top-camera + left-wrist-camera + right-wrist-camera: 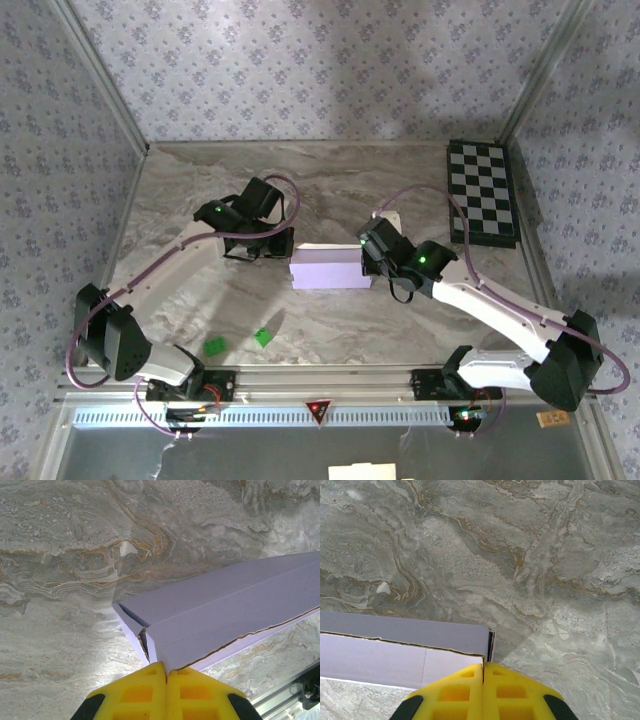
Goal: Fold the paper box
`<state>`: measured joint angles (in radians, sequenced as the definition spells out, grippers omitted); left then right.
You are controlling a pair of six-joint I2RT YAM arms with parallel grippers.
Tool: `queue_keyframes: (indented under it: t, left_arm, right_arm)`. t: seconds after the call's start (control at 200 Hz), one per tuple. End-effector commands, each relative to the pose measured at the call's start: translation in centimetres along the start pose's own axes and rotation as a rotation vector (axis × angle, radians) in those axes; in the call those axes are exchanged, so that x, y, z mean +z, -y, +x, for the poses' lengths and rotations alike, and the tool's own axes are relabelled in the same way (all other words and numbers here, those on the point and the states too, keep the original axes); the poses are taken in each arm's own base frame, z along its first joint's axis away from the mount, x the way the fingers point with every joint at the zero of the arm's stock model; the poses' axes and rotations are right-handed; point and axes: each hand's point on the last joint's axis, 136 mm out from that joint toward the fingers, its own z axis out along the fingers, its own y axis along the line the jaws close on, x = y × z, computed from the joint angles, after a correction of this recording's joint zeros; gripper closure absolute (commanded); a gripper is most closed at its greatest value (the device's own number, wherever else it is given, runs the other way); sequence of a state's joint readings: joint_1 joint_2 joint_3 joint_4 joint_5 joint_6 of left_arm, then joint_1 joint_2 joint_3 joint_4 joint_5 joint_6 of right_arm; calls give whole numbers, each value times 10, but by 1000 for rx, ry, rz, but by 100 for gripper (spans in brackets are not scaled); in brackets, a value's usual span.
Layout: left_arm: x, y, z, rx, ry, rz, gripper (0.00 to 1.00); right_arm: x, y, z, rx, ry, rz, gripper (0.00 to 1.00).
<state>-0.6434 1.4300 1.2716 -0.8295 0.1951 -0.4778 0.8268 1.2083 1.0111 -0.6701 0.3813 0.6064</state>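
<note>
The paper box (330,268) is a pale-lilac shallow rectangular box held up in the air over the middle of the marble table. My left gripper (287,256) is at its left end and my right gripper (368,262) at its right end. In the left wrist view the yellow fingers (145,690) are shut, with a corner of the box's top panel (225,605) pinched in the seam between them; a small end flap stands ajar beside it. Seen from the right wrist, the yellow fingers (505,690) are shut on the end edge of the box's wall (395,652).
A black-and-white checkerboard (482,193) lies at the back right. Two small green bits (214,348) (263,337) sit near the front left. Patterned walls enclose the table on three sides. A metal rail (290,695) runs along the near edge.
</note>
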Motion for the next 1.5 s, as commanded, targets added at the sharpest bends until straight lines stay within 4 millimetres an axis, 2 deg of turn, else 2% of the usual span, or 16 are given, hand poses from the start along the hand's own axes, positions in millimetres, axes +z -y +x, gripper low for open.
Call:
queue_keyframes:
  t: [0.0,0.245,0.455,0.6,0.98,1.159,1.304,1.494]
  left_arm:
    - [-10,21,-11,-27,13,82,100]
    - [-15,16,-12,-61,18,75,100]
    - [1,4,1,-54,-29,37,100]
    - [9,-12,11,-38,-64,-39,100]
    - [10,-32,21,-30,-77,-126,100]
    - [10,-34,25,-26,-82,-137,100]
    - [3,-40,26,-25,-49,-175,91]
    - [-25,-20,7,-43,92,-72,77]
  right_arm:
    - [1,-5,4,3,-41,-13,100]
    - [0,-4,5,2,-46,-10,100]
    - [2,-4,5,5,-40,-11,100]
    - [3,-4,5,5,-41,-11,100]
    - [4,-4,7,2,-47,-9,100]
    - [5,-3,11,-3,-52,-5,100]
    - [8,-1,18,-9,-44,-8,100]
    - [10,-1,25,-18,-52,-8,100]
